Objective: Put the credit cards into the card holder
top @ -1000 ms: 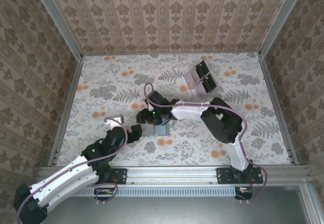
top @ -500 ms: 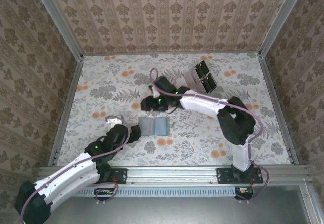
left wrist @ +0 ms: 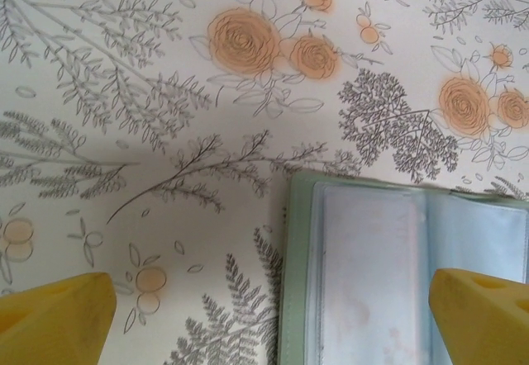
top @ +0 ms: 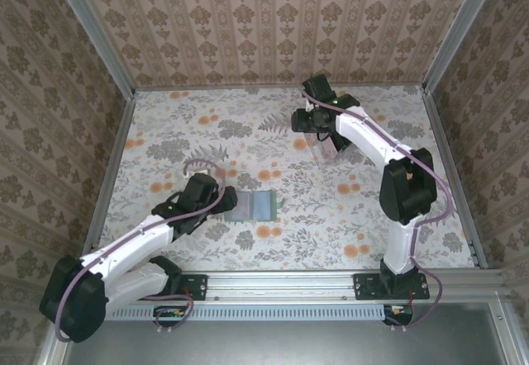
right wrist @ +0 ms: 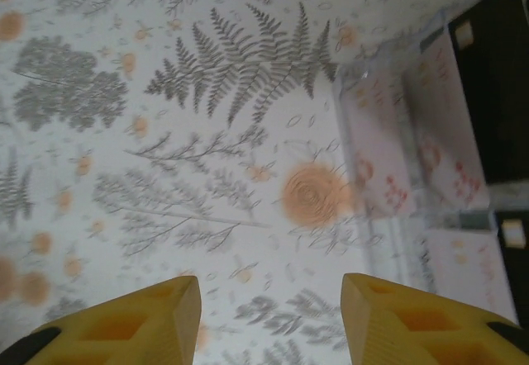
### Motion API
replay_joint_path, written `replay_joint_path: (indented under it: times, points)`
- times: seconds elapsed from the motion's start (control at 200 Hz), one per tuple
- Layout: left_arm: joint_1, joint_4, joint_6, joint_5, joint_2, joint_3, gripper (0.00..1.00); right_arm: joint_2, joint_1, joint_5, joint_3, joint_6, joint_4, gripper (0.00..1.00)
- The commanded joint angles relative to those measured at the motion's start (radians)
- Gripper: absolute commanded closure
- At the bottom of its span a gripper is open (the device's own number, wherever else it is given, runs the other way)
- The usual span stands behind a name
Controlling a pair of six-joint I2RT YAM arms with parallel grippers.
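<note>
A cloth (top: 331, 216) printed with grey ferns and orange roses covered the table. Beige patterned wallpaper (top: 273, 26) lined the back and side walls, with slanting metal posts (top: 92, 30) at the corners. A metal rail (top: 281, 282) ran along the near edge. A clear rack (right wrist: 388, 241) with dark panels (right wrist: 496, 92) stood on the cloth towards the back, right of centre. One printed rose (right wrist: 314, 193) lay just beside its left wall.

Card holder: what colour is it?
Card holder: dull green rim, pale grey-blue sleeves inside. Best in left wrist view.
</note>
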Motion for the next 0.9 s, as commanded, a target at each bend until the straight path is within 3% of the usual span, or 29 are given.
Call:
replay_joint_path:
  times: [0.0, 0.275, 0.89]
  points:
    - [0.022, -0.002, 0.055, 0.048, 0.04, 0.051, 0.0, 0.1, 0.002, 0.144, 0.106, -0.115, -0.135, 0.55]
    - [0.043, 0.019, 0.068, 0.079, 0.106, 0.073, 0.0, 0.273, -0.022, 0.244, 0.287, -0.183, -0.209, 0.6]
    - [0.052, 0.053, 0.067, 0.095, 0.163, 0.08, 0.0, 0.499, -0.049, 0.231, 0.509, -0.223, -0.284, 0.61]
